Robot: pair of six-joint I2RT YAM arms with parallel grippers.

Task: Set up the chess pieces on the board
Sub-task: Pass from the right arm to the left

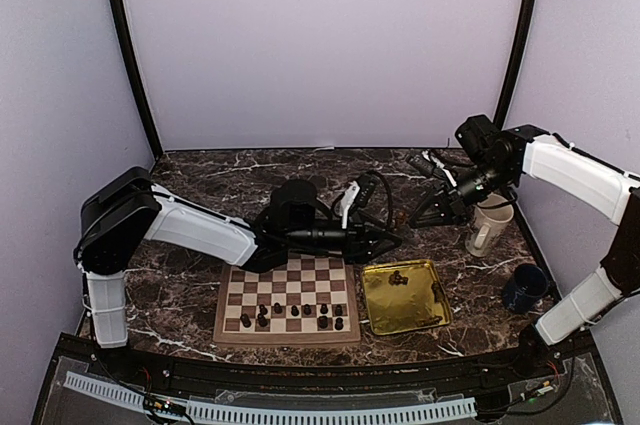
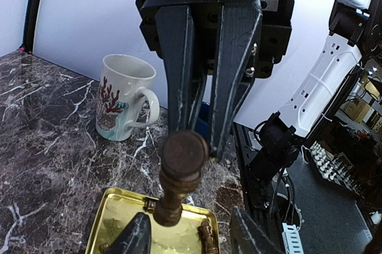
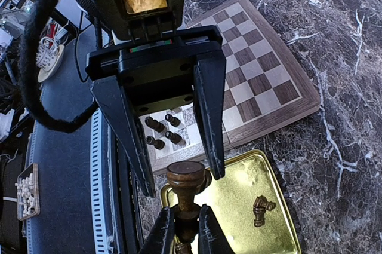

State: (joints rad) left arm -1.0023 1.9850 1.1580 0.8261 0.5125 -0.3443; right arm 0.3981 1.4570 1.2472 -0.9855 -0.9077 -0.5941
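Chess piece [image 3: 187, 177] at lower centre of right wrist view, hanging over left rim of gold tray [image 3: 271, 182]. Stem clamped between fingers of my right gripper [image 3: 186, 209]. My left gripper [image 2: 190, 217] has jaws apart, either side of piece's round end; contact unclear, view foreshortened.

Risks:
- Right lets go before left closes: piece drops into tray or rolls onto marble.
- Left pinches rounded end off-centre: piece squirts out or tilts.
- Tilted piece may topple once set on board [image 1: 300, 270], knocking placed pieces [image 1: 295, 310] in bottom rows.
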